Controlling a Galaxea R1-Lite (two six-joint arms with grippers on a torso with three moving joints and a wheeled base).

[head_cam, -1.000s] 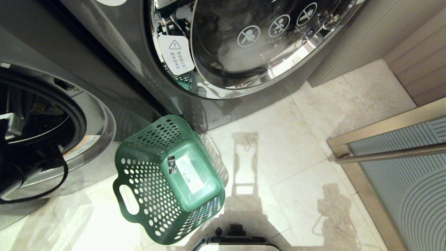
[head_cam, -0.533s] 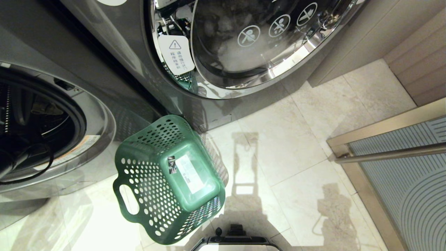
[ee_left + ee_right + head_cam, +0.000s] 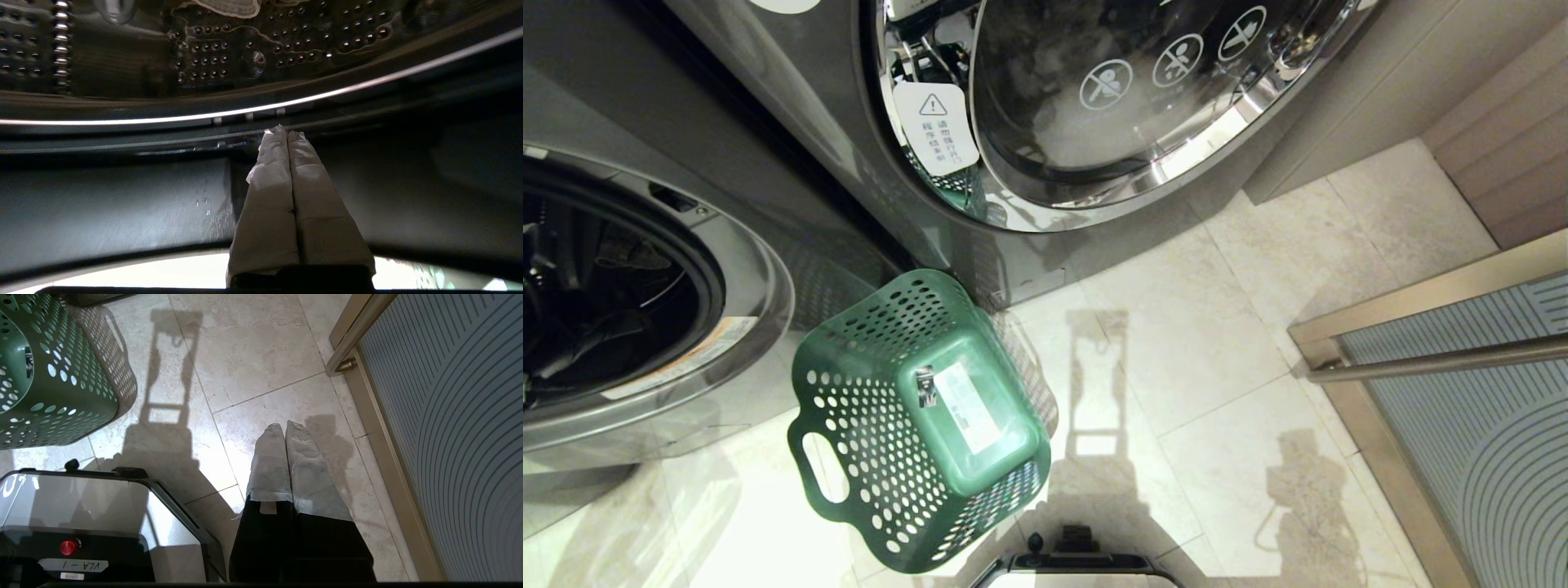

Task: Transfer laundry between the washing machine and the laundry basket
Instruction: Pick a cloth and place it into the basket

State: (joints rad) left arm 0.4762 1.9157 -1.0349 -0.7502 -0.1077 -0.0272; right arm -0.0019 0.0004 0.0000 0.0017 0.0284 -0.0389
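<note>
The transfer looked barely begun. The small dark green perforated plastic laundry basket (image 3: 849, 408) stood on the pale tiled floor (image 3: 1217, 367), close against the foot of the two machines. Its white-stickered base was bare and no cloth showed in it. If the load was meant to go from the machine into the basket, then finding it, gripping it, carrying it and dropping it all remained to be done.

The left hand (image 3: 284, 131) was inside the mouth of the open dark grey front-loading washing machine (image 3: 752, 269) at the left edge of the floor. Its label could not be read. The paper-wrapped fingers (image 3: 269, 171) were pressed flat together with nothing between them, their tips level with the dark door seal and the bright rim of the perforated steel drum (image 3: 245, 53).

The laundry, a pale grey-beige piece of cloth (image 3: 229, 6), lay against the drum wall well beyond the fingertips. It was deeper in, apart from the hand, and only its edge was visible. By my reading, the hand had to go further in and unclench before it could take hold.

The second dark grey machine with the chrome-rimmed glass door (image 3: 1135, 98) stood beside it. A pale patch showed behind its glass, but I could not tell whether that was cloth or glare.

The right hand (image 3: 282, 426) hung parked over the floor by the robot's base, clenched and empty.
</note>
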